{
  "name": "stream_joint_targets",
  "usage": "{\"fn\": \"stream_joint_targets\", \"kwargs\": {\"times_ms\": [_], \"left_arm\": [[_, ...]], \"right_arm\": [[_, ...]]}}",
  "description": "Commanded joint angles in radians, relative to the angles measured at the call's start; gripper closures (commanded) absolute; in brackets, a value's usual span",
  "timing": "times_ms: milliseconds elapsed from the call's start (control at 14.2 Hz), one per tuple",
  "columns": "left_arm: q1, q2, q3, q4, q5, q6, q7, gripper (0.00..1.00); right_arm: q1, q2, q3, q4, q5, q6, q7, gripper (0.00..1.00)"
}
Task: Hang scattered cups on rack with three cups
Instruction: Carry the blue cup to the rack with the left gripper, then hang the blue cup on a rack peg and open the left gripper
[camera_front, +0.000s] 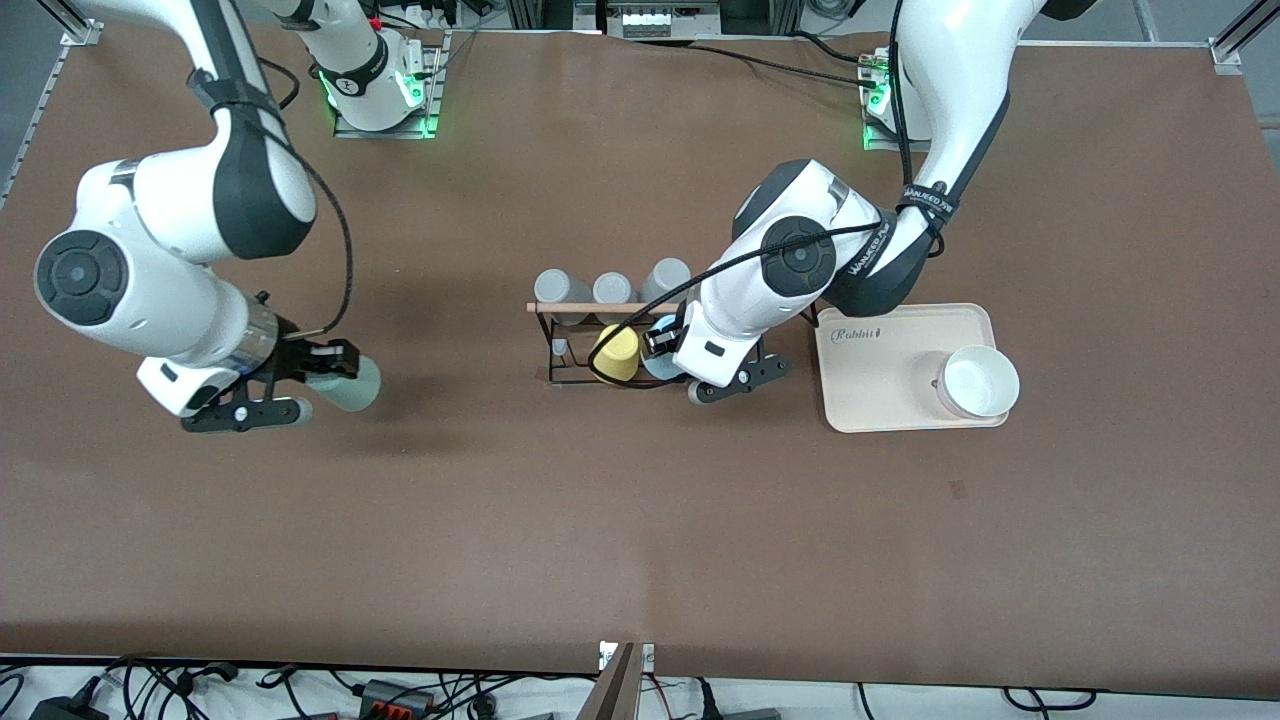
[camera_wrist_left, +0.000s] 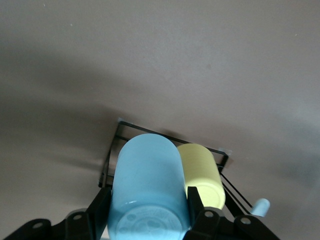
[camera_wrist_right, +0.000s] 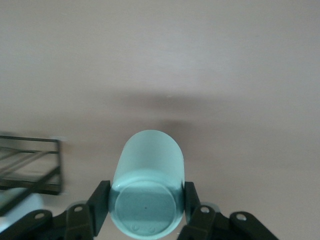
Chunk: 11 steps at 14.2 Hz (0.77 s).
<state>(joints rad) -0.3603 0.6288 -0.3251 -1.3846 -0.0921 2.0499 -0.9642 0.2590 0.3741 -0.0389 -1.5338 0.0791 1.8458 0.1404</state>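
On the brown table the rack holds the yellow cup, the left gripper is clamping the blue cup right at it, while the right gripper, out at the rack's 9 o'clock, clutches the mint cup, so both are unhung.

"Rabbit", seemingly, on cream tray; arm-strap lettering illegible.

Robot lab: bolted arm bases, cables
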Motion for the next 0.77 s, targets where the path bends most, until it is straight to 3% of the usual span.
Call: {"fn": "stream_joint_targets", "kwargs": {"times_ms": [0,141,211,281,352,492,703], "left_arm": [[-0.031,0.031,0.009,0.032,0.075,-0.010,-0.015,0.99],[-0.037,0.051,0.006,0.032,0.069,-0.011,-0.016,0.95],[-0.048,0.054,0.006,0.032,0.063,-0.011,-0.021,0.79],[-0.042,0.060,0.008,0.032,0.065,-0.011,-0.053,0.32],[-0.029,0.062,0.011,0.036,0.065,-0.011,-0.062,0.16],[0.024,0.033,0.011,0.045,0.065,-0.048,-0.059,0.04],[0.190,-0.038,-0.018,0.050,0.075,-0.210,0.077,0.04]], "right_arm": [[0.061,0.014,-0.007,0.043,0.028,-0.031,0.128,0.57],[0.129,0.014,-0.007,0.047,0.025,-0.026,0.232,0.57],[0.169,0.023,-0.007,0.064,0.025,-0.017,0.283,0.57],[0.196,0.046,-0.007,0.101,0.025,-0.017,0.342,0.57],[0.221,0.063,-0.007,0.124,0.025,-0.017,0.394,0.57],[0.281,0.095,-0.007,0.152,0.024,-0.014,0.487,0.57],[0.339,0.127,-0.007,0.158,0.022,0.029,0.574,0.57]]}}
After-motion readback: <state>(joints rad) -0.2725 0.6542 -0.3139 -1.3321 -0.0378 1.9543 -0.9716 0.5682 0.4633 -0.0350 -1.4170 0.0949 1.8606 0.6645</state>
